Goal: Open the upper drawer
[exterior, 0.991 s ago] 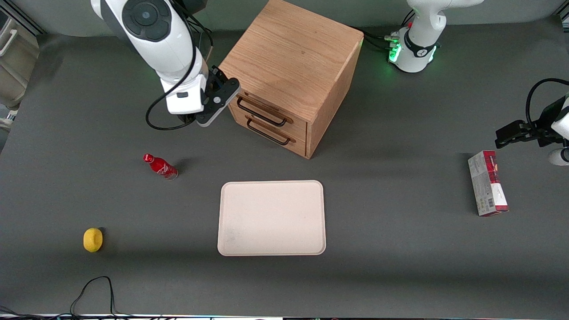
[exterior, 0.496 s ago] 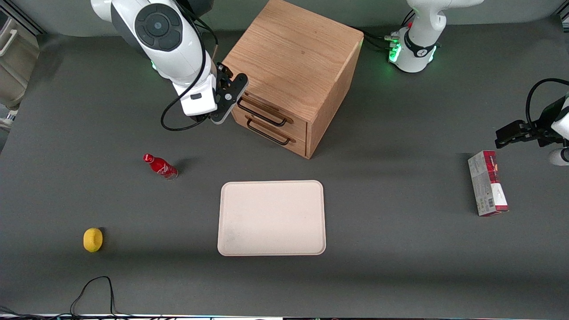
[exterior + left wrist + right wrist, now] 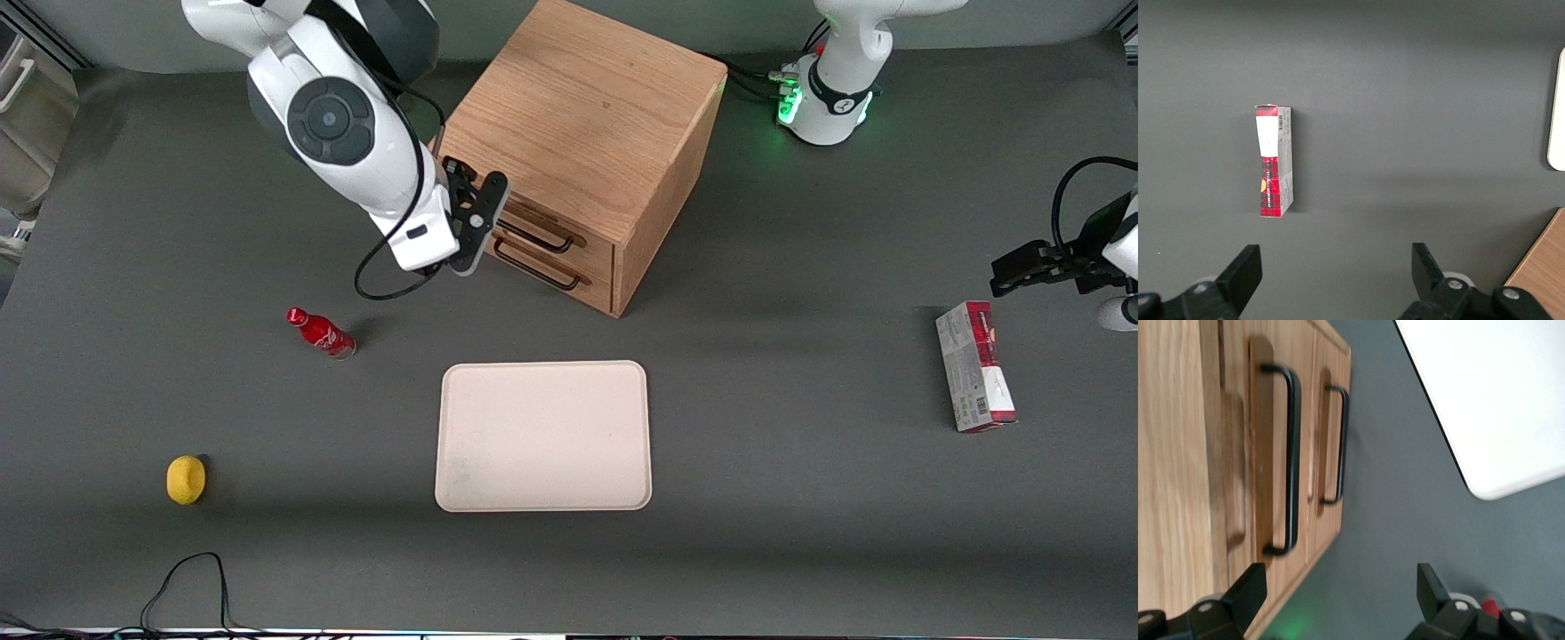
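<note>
The wooden cabinet (image 3: 587, 116) stands on the grey table, farther from the front camera than the tray. Its upper drawer (image 3: 594, 250) is closed, and its long black handle (image 3: 544, 238) is partly covered by my arm. The lower drawer (image 3: 594, 283) has the same handle (image 3: 539, 270). My right gripper (image 3: 483, 222) is open and empty. It hangs just in front of the drawer fronts, at the handles' end toward the working arm. In the right wrist view the upper handle (image 3: 1293, 460) and lower handle (image 3: 1341, 443) lie ahead of the open gripper (image 3: 1338, 593), untouched.
A cream tray (image 3: 543, 436) lies nearer the front camera than the cabinet, also in the wrist view (image 3: 1491, 393). A red bottle (image 3: 321, 332) and a yellow lemon (image 3: 186, 479) lie toward the working arm's end. A red-and-white box (image 3: 975, 378) lies toward the parked arm's end.
My right gripper has moved from beside the cabinet's corner nearer to the front camera and in front of the drawer fronts. The drawers have not moved.
</note>
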Controlling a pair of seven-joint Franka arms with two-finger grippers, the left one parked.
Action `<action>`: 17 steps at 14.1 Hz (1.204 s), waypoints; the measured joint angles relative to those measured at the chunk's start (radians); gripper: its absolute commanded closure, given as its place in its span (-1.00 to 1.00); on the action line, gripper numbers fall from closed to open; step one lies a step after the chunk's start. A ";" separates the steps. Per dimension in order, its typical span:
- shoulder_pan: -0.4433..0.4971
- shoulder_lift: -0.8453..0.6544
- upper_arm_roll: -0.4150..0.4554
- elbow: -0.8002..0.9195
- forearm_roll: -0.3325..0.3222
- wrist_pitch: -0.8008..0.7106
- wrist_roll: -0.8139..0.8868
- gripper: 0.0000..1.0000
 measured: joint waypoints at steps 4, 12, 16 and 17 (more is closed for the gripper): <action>0.000 0.061 0.000 -0.007 0.011 0.065 -0.002 -1.00; 0.027 0.140 0.008 -0.027 0.029 0.073 -0.007 -1.00; 0.035 0.140 0.022 -0.028 0.030 0.075 -0.007 -1.00; 0.035 0.140 0.023 -0.031 0.030 0.083 -0.007 -1.00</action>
